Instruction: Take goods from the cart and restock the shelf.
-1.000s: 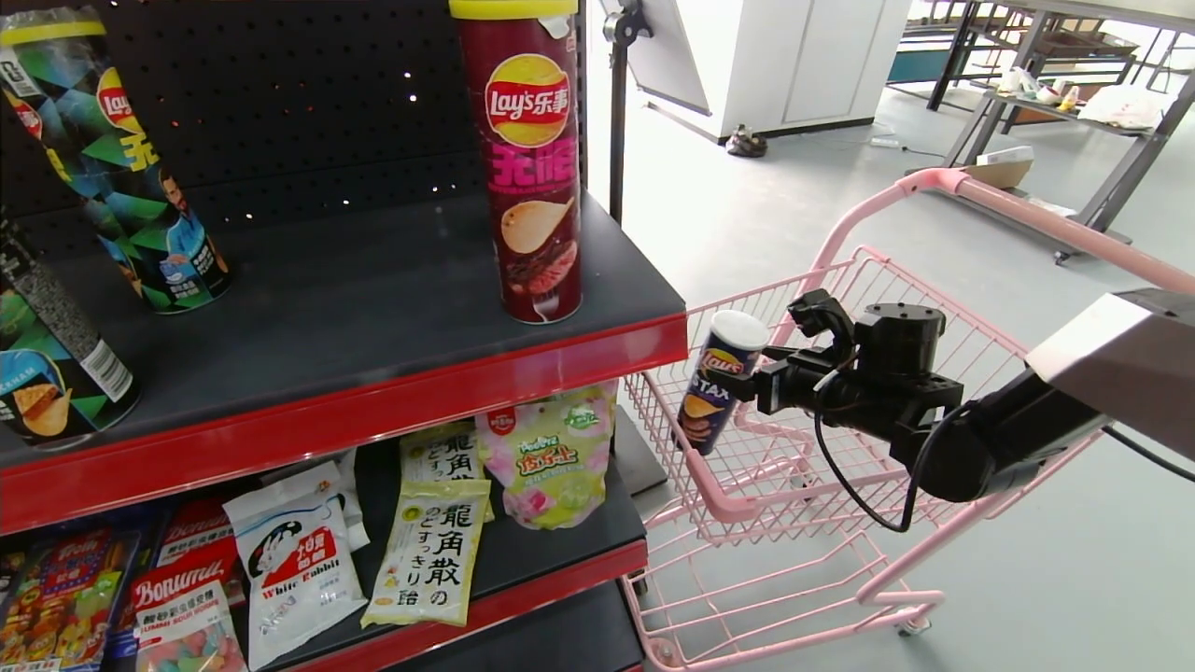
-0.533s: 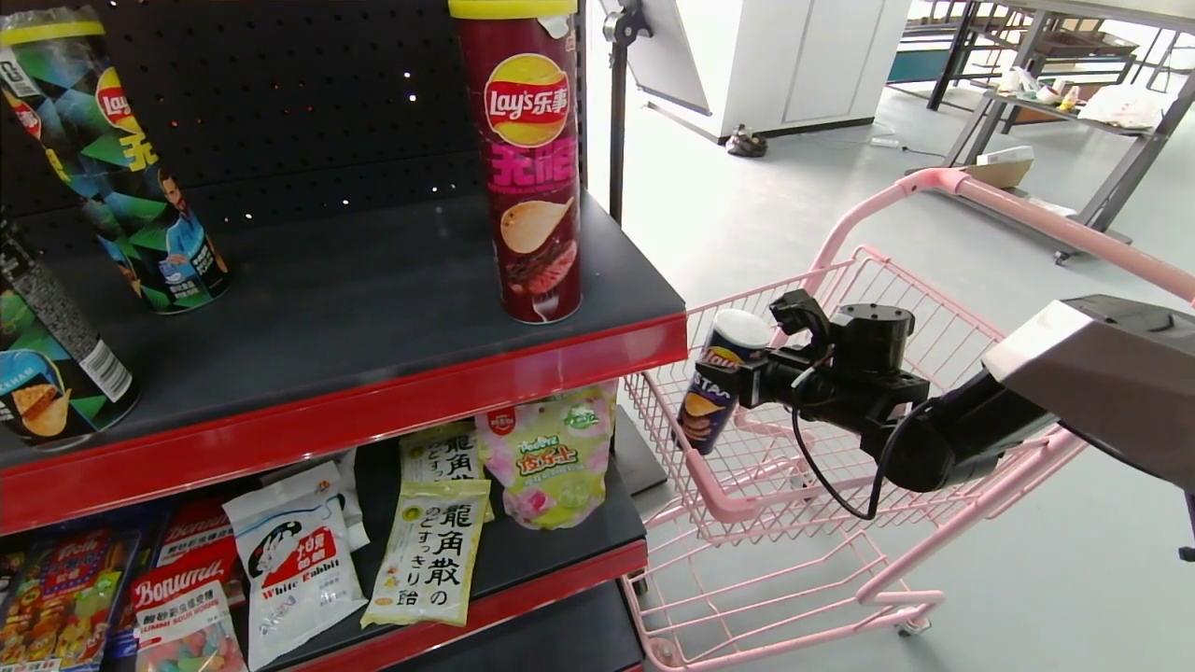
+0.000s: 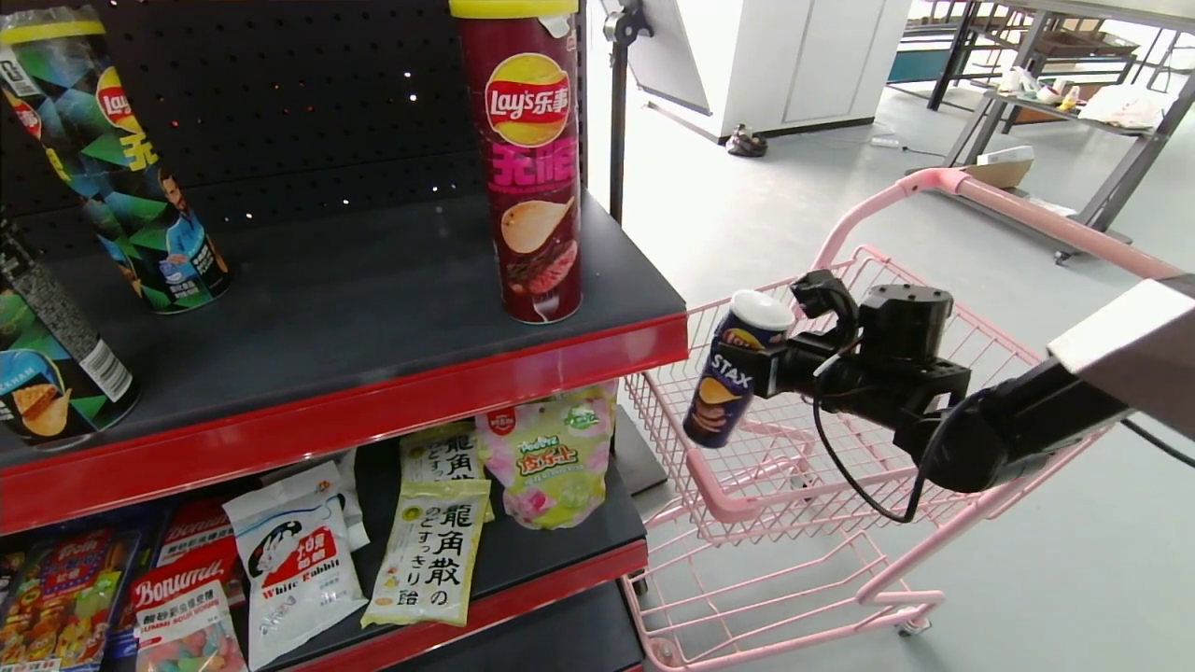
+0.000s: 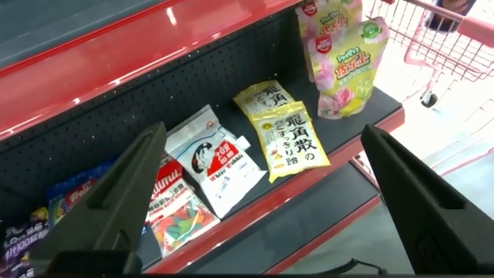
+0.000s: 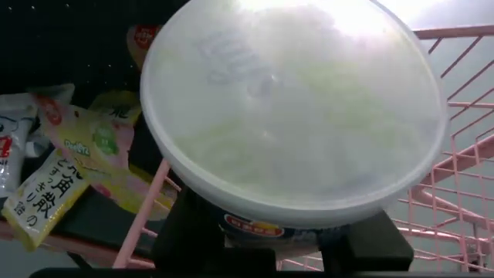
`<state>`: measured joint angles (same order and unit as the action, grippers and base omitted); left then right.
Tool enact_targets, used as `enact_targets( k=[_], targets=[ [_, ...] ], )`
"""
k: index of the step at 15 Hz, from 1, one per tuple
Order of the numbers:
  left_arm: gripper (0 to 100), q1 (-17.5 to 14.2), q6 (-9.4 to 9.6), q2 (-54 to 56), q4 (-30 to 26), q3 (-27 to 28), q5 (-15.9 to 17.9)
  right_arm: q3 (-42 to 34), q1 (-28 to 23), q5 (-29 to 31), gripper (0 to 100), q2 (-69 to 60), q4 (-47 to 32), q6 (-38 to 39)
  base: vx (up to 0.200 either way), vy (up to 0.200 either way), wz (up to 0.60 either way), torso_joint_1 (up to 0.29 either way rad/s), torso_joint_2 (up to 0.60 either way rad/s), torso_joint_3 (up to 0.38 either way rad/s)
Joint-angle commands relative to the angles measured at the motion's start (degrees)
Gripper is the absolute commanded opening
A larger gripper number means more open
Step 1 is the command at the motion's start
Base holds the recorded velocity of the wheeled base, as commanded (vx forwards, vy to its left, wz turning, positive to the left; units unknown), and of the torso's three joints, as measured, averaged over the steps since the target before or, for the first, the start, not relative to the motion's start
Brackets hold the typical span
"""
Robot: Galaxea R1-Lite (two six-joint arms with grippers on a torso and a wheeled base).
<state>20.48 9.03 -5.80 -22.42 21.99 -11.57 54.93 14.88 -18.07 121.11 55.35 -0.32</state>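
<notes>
Right tool (image 3: 761, 359) clenched on small chip can (image 3: 726, 392), grip high on body just under white lid (bottom left free, likely for setting down upright). Can hangs over cart (image 3: 747, 509) front rim, slightly tilted, lid leaning toward 1 o'clock; at 4 o'clock from tall red canister (image 3: 530, 159) on top shelf (image 3: 373, 308).

Judgement: carry phase, shelf board not reached; bare board at 9 o'clock of canister looks likeliest landing.

Left tool (image 4: 262, 147) released, jaws spread wide, facing lower-shelf snack bags (image 4: 289, 135).
</notes>
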Motion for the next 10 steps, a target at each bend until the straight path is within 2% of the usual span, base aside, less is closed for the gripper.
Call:
enact_targets(
  k=[1, 3, 5, 6, 7, 8, 10],
  targets=[
    [100, 0.0, 0.02, 0.3, 0.2, -0.1, 0.1, -4.1, -2.4, 0.0, 0, -17.7, -6.3, -2.4, 0.0, 0.0, 0.0, 0.0, 0.0, 0.0],
    [100, 0.1, 0.02, 0.2, 0.2, 0.2, 0.2, -4.0, -3.6, 0.0, 0, -25.1, -12.6, -3.5, 0.0, 0.0, 0.0, 0.0, 0.0, 0.0],
    [100, -0.1, 0.72, -0.3, 0.3, 0.8, -0.2, -6.6, -6.7, 1.5, 0, -41.7, -29.6, -5.6, 0.0, 0.0, 0.0, 0.0, 0.0, 0.0],
    [100, -0.1, 0.9, -0.4, 0.3, 0.9, -0.2, -7.8, -7.2, 3.3, 0, -45.2, -32.8, -5.9, 0.0, 0.0, 0.0, 0.0, 0.0, 0.0],
    [100, -0.1, 1.34, -1.2, 0.4, 1.2, -0.6, -11.3, -8.3, 11.6, 0, -54.4, -40.8, -7.2, 0.0, 0.0, 0.0, 0.0, 0.0, 0.0],
    [100, -0.2, 1.34, -1.7, 0.6, 1.4, -0.2, -14.1, -7.9, 13.8, 0, -60.5, -45.3, -7.5, 0.0, 0.0, 0.0, 0.0, 0.0, 0.0],
    [100, 0.1, 1.43, -2.3, 1.3, 1.5, -0.2, -20.3, -8.6, 14.0, 0, -69.7, -47.8, -7.3, 0.0, 0.0, 0.0, 0.0, 0.0, 0.0]
  ],
)
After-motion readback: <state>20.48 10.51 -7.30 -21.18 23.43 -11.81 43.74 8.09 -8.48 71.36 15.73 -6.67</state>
